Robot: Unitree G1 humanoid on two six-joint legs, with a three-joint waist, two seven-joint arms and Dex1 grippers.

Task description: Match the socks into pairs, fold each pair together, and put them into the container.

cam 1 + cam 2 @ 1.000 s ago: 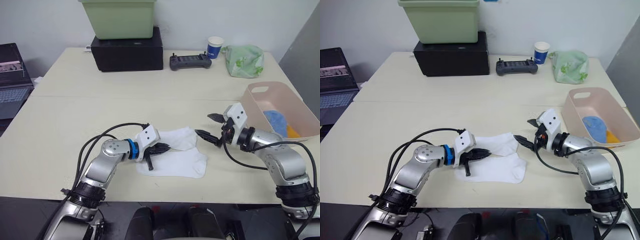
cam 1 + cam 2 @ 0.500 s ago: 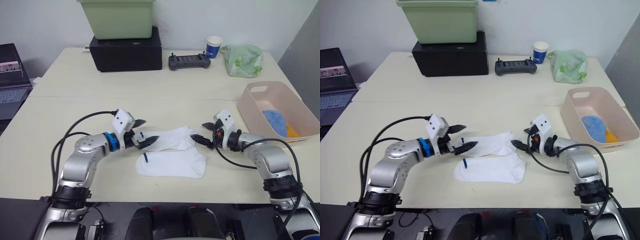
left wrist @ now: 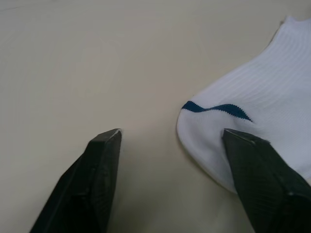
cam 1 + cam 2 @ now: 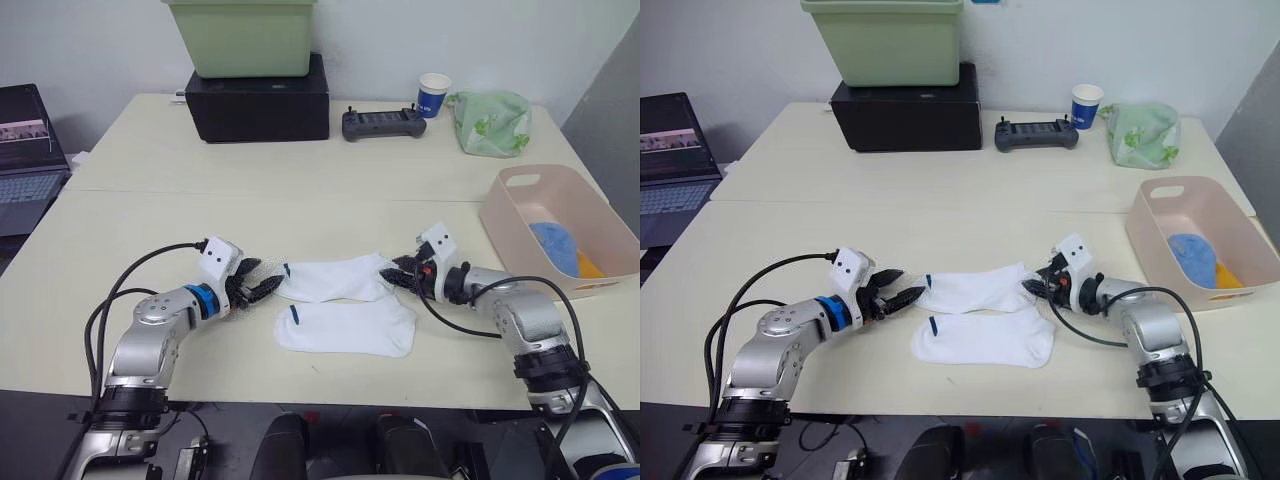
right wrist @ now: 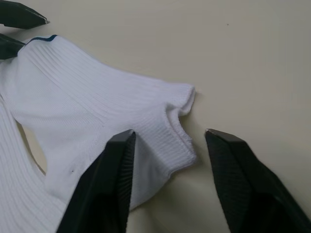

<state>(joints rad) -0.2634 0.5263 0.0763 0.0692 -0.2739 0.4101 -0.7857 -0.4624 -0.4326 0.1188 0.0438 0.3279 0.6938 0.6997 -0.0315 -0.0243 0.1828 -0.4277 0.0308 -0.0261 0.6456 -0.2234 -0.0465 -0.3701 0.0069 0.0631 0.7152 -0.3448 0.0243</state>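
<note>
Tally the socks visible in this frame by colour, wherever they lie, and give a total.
White socks: 2, both flat on the table, far one and near one.
Light blue: 1 bundle in the pink tub; number of socks inside unclear.
Orange: 1 bit showing in the tub; count unclear.
Total: 2 separate socks, plus 2 coloured bundles.

Ribbed white cloth socks point(image 4: 330, 278) lie on a smooth matt table point(image 4: 300, 210).

socks point(image 4: 345, 300) mid-table — one behind the other | container point(image 4: 600, 285) at right
</note>
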